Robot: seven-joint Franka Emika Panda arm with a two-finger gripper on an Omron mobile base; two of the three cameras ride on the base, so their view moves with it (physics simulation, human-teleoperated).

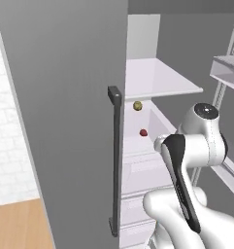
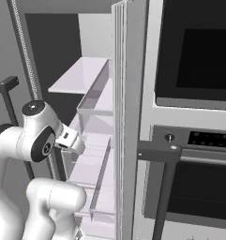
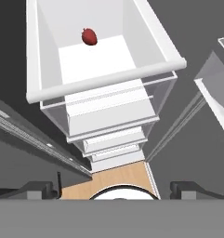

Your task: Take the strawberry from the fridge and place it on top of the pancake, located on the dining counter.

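Note:
The fridge (image 1: 65,97) stands with its right door swung open and its white shelves and drawers showing. The strawberry (image 1: 143,132), tiny and dark red, lies at the back of a white shelf tray (image 3: 104,79); the hand view shows the strawberry (image 3: 89,36) near the tray's rear wall. My gripper (image 3: 114,188) is open, its two dark fingertips (image 3: 41,188) far apart with nothing between them. It hangs in front of the tray's rounded front rim, well short of the fruit. The pancake and the dining counter are out of view.
A brownish-yellow ball (image 1: 137,105) sits just under the shelf above the strawberry. The closed left door's long dark handle (image 1: 116,160) runs beside the opening. Clear door bins (image 2: 93,101) line the open door at the right. A dark oven stack (image 2: 199,61) stands beyond it.

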